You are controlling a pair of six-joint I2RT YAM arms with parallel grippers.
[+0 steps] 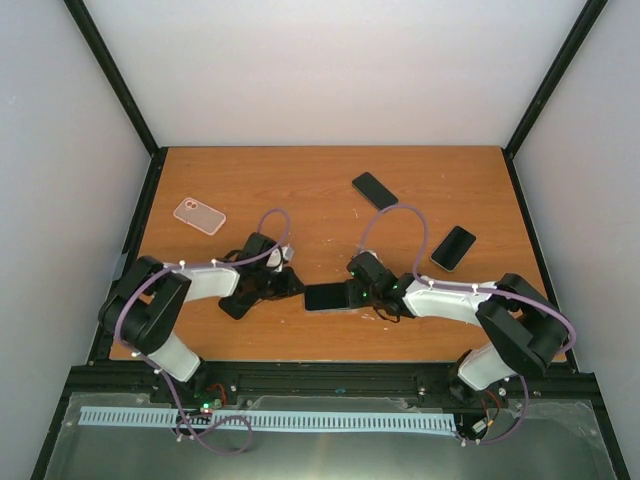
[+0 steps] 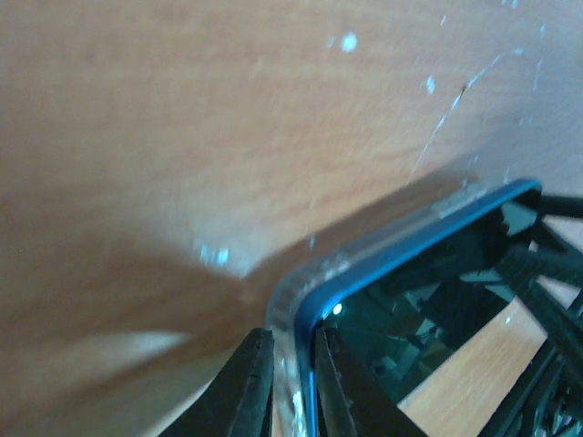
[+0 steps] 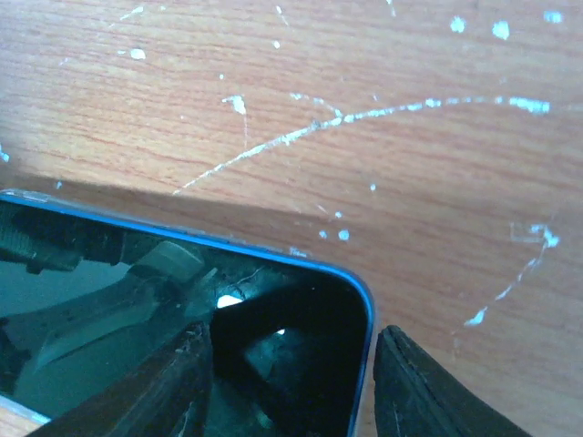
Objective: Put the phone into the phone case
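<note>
The left claw (image 2: 291, 344) is pinching almost shut on the corner rim of the clear phone case (image 2: 284, 319). Its two fingers are nearly meeting, with only the thin plastic wall and the blue edge of the phone (image 2: 419, 309) between them. The phone is lying screen up on the wooden table (image 2: 182, 137), stretching from the left claw across to the right claw (image 3: 296, 339); whether it is sitting fully in the case I cannot tell. The right claw is standing apart, straddling the phone's corner, one finger hanging over the dark screen and the other just outside the blue edge. Well beyond the left claw a pink case (image 1: 199, 215) is lying. Beyond the right claw a black phone (image 1: 374, 190) and a second black phone (image 1: 453, 247) are resting.
</note>
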